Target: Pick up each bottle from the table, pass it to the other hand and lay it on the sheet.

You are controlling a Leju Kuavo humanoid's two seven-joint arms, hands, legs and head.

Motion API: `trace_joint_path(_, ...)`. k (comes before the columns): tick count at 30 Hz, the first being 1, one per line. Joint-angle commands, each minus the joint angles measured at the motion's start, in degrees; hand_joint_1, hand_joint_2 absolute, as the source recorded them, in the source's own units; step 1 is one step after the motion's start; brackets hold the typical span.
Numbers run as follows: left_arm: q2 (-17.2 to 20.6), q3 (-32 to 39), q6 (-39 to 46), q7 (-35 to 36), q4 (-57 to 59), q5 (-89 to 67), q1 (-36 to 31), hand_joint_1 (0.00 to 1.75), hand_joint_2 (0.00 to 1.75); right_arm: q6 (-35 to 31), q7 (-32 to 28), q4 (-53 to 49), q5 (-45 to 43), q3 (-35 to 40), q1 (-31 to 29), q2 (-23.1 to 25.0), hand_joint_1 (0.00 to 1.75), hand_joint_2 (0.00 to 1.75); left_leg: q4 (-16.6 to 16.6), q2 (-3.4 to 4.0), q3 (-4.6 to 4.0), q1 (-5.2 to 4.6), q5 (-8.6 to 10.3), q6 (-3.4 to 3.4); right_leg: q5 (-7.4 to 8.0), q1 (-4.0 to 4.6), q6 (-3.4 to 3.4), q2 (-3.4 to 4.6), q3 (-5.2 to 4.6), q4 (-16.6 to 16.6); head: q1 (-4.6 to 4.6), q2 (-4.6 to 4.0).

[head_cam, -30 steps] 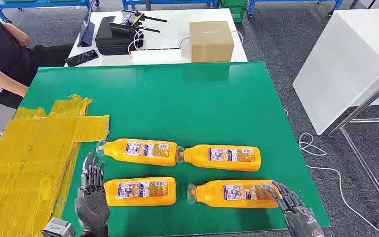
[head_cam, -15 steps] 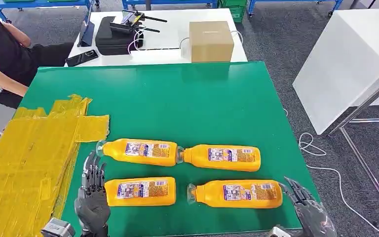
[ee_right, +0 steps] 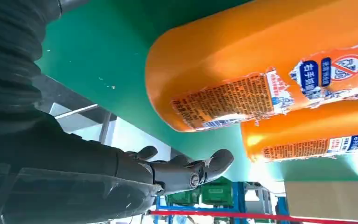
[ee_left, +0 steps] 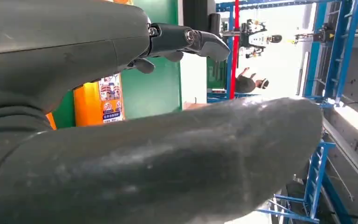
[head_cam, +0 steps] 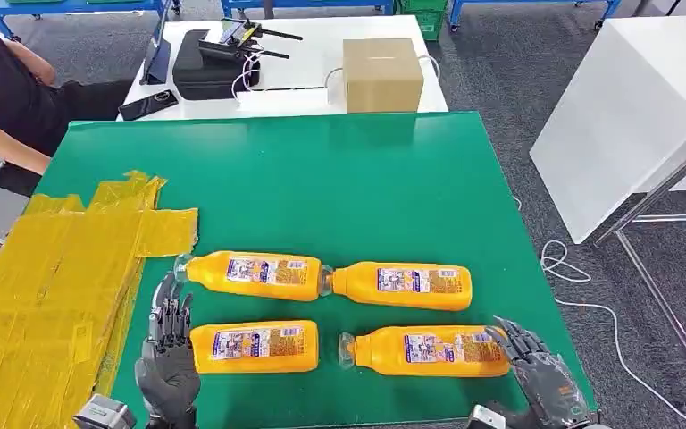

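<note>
Light: bright and even in the head view, coming from overhead.
Shadows: soft and short under the bottles (head_cam: 429, 349) on the green table (head_cam: 348, 188); a faint one beneath the box (head_cam: 382, 74).
Glare: the white table (head_cam: 621, 107) is nearly blown out; the far background in the left wrist view is overexposed.
Sheen: pale highlights along the bottle (ee_right: 270, 60) in the right wrist view.
Blur: the left hand (ee_left: 135, 154) up close is soft and smeared; the right hand (ee_right: 74, 154) is dark and lacks detail.
Sharpness: head view fairly sharp, soft around the hands.
</note>
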Motion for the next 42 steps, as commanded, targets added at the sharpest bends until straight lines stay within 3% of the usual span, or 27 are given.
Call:
trace_joint_path(1,0.6,0.2,0.0,-0.1,1.4,0.2,-0.9,0.00,0.00,0.5,-0.2,4.1,-0.1,-1.2,-2.2,3.4,0.00,1.75,-0.1,-0.02,0.20,0.04,-0.02,-0.05,0.00,0.04,0.02,-0.03,0.20,-0.1,0.00,0.00)
trace_joint_path(14,0.6,0.2,-0.8,-0.1,2.1,0.1,-1.5,0.00,0.00,3.5,-2.1,10.0,5.4,0.4,-7.0,8.3,0.00,1.75,-0.2,0.00,0.27,0.11,0.00,-0.10,0.04,0.10,0.00,0.00,0.29,-0.2,0.00,0.00)
trace_joint_path(33,0.9,0.0,-1.2,-0.1,2.8,0.1,-2.7,0.00,0.00,7.4,-2.1,16.5,8.8,3.9,-10.1,9.5,0.00,1.75,-0.1,0.04,0.24,0.06,0.02,-0.06,0.04,0.06,0.00,0.01,0.24,-0.2,0.00,0.00)
trace_joint_path(34,1.0,0.0,-1.3,-0.1,2.8,0.2,-2.8,0.00,0.00,8.0,-2.1,16.7,8.9,4.3,-9.9,9.1,0.07,1.75,-0.2,0.02,0.32,0.09,0.01,-0.08,0.03,0.08,0.00,0.00,0.32,-0.2,0.00,0.00)
trace_joint_path(36,1.0,0.0,-1.2,-0.1,2.9,0.2,-2.8,0.00,0.00,8.7,-1.9,16.5,8.9,5.0,-9.3,8.4,1.38,1.75,-0.2,-0.04,0.31,0.08,0.02,-0.08,0.02,0.08,0.00,-0.05,0.33,-0.2,0.00,0.00)
trace_joint_path(37,1.0,-0.1,-1.2,-0.1,2.9,0.2,-2.8,0.00,0.00,9.0,-1.8,16.5,8.9,5.2,-9.0,8.1,1.64,1.75,-0.2,-0.07,0.36,0.09,0.02,-0.08,0.01,0.09,0.01,-0.08,0.38,-0.2,0.00,0.00)
trace_joint_path(42,0.9,-0.2,-1.1,-0.1,2.9,0.1,-2.7,0.00,0.00,9.5,-1.3,14.8,8.5,5.7,-8.0,7.1,1.62,1.75,-0.1,-0.13,0.51,0.07,0.00,-0.05,-0.03,0.10,0.02,-0.13,0.55,-0.2,0.02,0.00)
